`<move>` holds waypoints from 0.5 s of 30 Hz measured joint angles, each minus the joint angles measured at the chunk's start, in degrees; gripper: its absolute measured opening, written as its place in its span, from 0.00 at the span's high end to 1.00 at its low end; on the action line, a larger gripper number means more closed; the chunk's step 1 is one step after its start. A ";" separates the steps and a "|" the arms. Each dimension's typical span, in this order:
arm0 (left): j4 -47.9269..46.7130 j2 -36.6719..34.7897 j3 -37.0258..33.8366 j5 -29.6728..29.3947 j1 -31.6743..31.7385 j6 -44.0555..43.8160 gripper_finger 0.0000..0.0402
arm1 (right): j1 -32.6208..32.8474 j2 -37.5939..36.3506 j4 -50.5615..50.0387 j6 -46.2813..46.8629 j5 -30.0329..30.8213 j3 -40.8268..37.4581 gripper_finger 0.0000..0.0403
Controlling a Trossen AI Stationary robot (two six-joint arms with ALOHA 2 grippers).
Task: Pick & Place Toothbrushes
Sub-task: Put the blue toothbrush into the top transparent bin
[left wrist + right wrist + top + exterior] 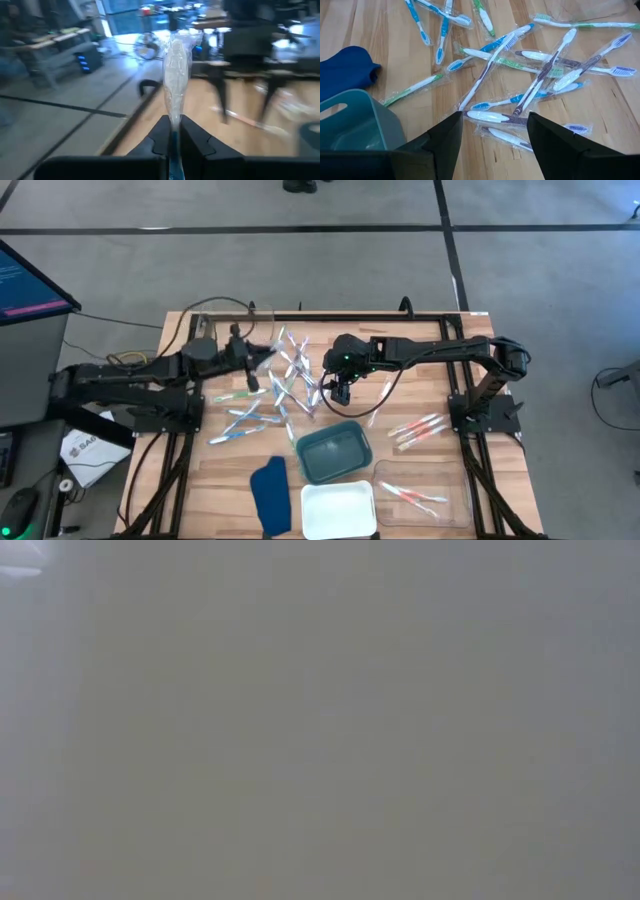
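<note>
Grey floor surrounds the wooden table (420,380), and from above I see my left gripper (262,360) hanging over the table's far left part, beside the scattered toothbrushes (285,385) that lie loose across the middle of the wood. My right gripper (340,390) sits just right of that heap, just beyond the green tray (332,452). A white tray (338,510) lies at the near edge with a dark blue cloth (270,495) to its left, and a few pink-orange brushes (418,430) rest well apart on the right side. From table height I get only a flat grey blur, nothing readable. Through the left wrist camera my left gripper's fingers (200,145) are pressed together on a wrapped toothbrush (176,65), which stands up straight out of them. Through the right wrist camera my right gripper (495,131) has its fingers spread apart and empty, poised just above the crossed pile of wrapped brushes (530,75), with the corner of the green tray (355,120) and the blue cloth (342,67) off to one side.
</note>
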 joint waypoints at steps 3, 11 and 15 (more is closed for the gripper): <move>1.49 -0.04 0.62 -0.41 4.44 0.30 0.97 | 0.00 0.00 0.00 0.00 0.00 0.00 0.46; 6.46 0.11 2.89 -0.50 16.05 3.02 0.97 | 0.00 0.00 0.00 0.00 -0.01 0.00 0.46; 8.46 0.39 3.06 1.65 21.44 5.98 0.97 | 0.00 0.00 -0.01 0.00 0.00 0.00 0.46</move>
